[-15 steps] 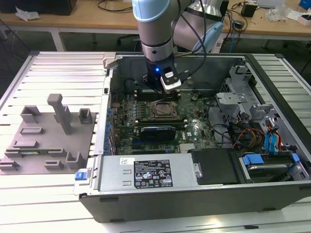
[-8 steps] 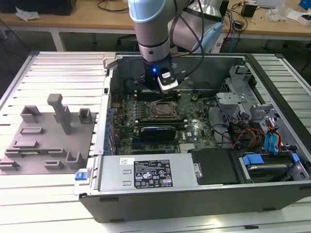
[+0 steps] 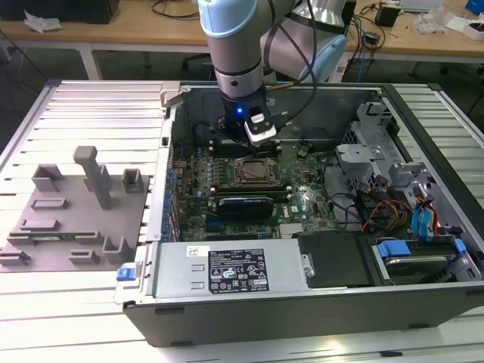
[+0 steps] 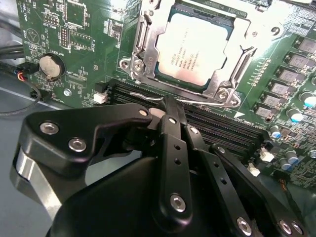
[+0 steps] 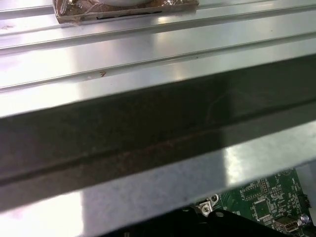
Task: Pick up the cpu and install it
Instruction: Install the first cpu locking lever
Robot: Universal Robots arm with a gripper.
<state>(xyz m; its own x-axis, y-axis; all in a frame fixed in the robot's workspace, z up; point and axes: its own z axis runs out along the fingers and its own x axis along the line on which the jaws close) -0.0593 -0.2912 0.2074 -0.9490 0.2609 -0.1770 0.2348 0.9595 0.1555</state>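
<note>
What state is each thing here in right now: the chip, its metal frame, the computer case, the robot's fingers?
cpu: seated flat in the socket on the green board, silvery top facing up.
Socket frame: lying around the chip's edges.
Computer case: lying on its side, side panel off, insides exposed.
Gripper: fingers closed together, holding nothing, poised beside the socket.
Grey fixture plate: resting on the table beside the case.

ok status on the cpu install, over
Gripper empty, hanging just off the socket's edge, arms drawn together. Cpu seated in the socket, metal frame around it. Nothing between gripper and cpu.
</note>
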